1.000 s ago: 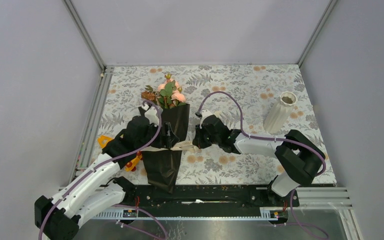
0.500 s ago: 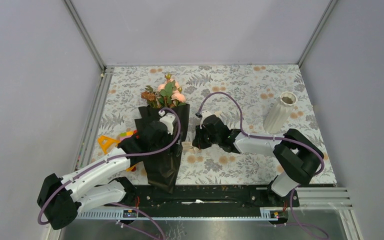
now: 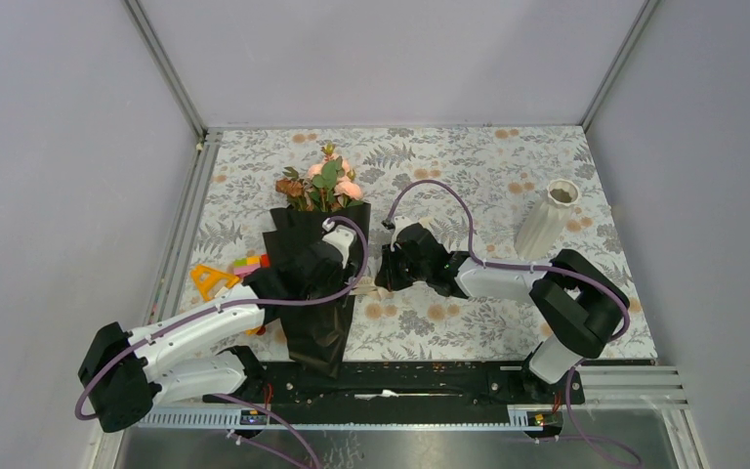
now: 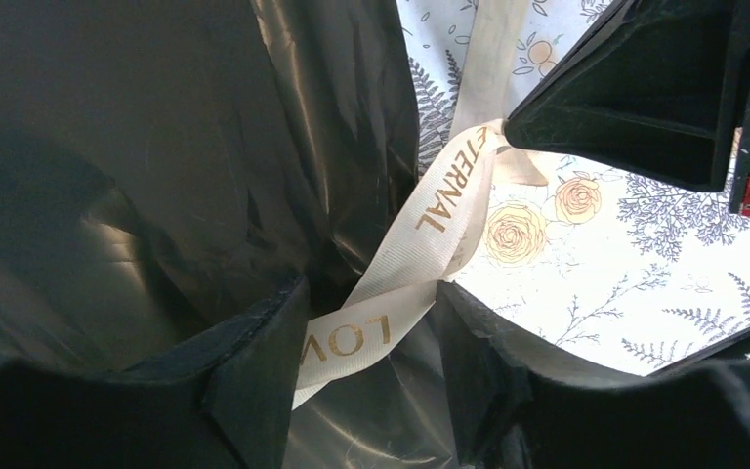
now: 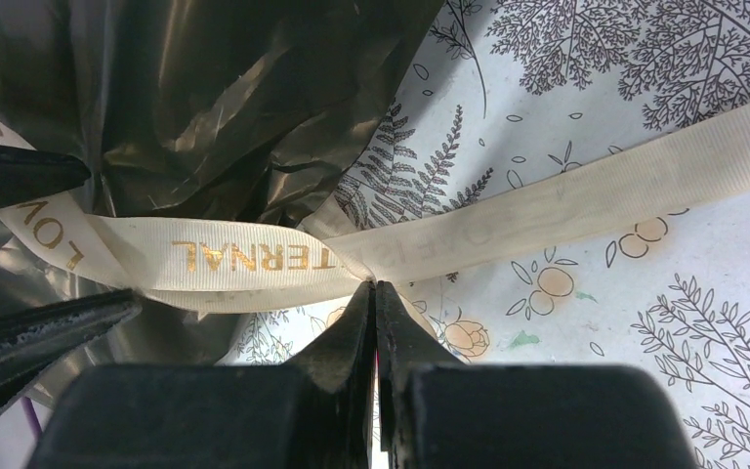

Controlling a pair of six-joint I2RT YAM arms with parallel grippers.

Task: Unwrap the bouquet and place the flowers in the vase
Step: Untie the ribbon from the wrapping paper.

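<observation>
Seen from above, the bouquet (image 3: 317,269) lies mid-table, wrapped and tied, and the vase (image 3: 549,220) stands flowerless at the far right. Left wrist view: the left gripper (image 4: 371,318) gapes around the ribbon (image 4: 430,220). Right wrist view: the right gripper (image 5: 375,298) is closed at the ribbon's knot. Unwrapping and vase-filling remain to do.

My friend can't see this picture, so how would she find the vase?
Look at the leafy-patterned table. Go to its far right side. The vase stands there alone, upright, white and ribbed with a narrow mouth, unlike the black-wrapped bouquet in the middle.
</observation>
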